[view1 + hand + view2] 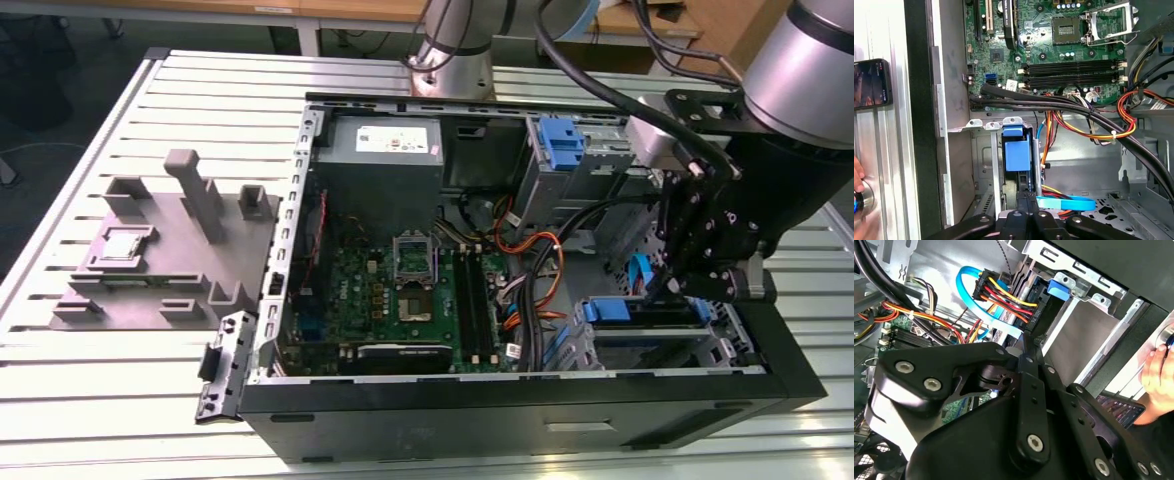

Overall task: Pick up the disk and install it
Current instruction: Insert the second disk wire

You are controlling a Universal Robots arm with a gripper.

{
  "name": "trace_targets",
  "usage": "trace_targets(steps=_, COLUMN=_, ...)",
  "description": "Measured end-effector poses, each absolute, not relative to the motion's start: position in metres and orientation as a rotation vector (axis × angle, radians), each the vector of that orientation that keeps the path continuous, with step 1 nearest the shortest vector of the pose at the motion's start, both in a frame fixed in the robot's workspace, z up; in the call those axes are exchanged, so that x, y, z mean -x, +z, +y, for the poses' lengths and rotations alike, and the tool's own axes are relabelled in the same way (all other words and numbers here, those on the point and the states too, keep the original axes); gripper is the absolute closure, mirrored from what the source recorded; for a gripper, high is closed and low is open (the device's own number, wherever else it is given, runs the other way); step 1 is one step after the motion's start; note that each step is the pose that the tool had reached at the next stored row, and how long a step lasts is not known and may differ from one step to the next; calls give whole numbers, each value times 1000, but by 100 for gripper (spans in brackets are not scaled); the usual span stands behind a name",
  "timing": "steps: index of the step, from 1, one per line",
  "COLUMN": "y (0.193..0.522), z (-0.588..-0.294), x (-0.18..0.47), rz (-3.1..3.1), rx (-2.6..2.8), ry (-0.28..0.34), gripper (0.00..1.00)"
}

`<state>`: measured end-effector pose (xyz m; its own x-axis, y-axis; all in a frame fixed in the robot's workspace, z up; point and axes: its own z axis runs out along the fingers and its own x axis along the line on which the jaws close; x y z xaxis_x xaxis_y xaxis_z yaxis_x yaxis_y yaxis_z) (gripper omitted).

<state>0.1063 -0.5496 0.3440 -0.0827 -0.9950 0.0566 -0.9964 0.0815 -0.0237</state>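
Observation:
The disk [1016, 152] sits on edge in the drive cage [667, 345] at the case's front corner, on the exterior view's right. Its blue carrier tab [617, 310] faces up, and in the second wrist view the tab [1060, 287] sticks out of the cage. My black gripper [667, 290] hangs over that cage. In both wrist views its fingers [1026, 200] are pressed together, shut, with nothing visible between them. The tips [1023, 347] rest close to the disk's cabled end. A blue data cable [971, 297] and a red-yellow power plug [1009, 300] lie right beside them.
The open computer case [534, 400] holds a motherboard [400, 290], a grey power supply [380, 150] and a second blue carrier [561, 140] in the far bay. Cable bundles [1089, 117] cross near the cage. A grey fixture [160, 250] stands outside. A person's hand [1156, 372] and phone [871, 82] are by the case wall.

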Motion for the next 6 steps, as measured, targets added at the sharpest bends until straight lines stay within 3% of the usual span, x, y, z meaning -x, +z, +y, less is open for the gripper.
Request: trace_targets(steps=6, y=344, z=-550, x=-106, rz=-2291, rx=-2110, ry=86, gripper=90)
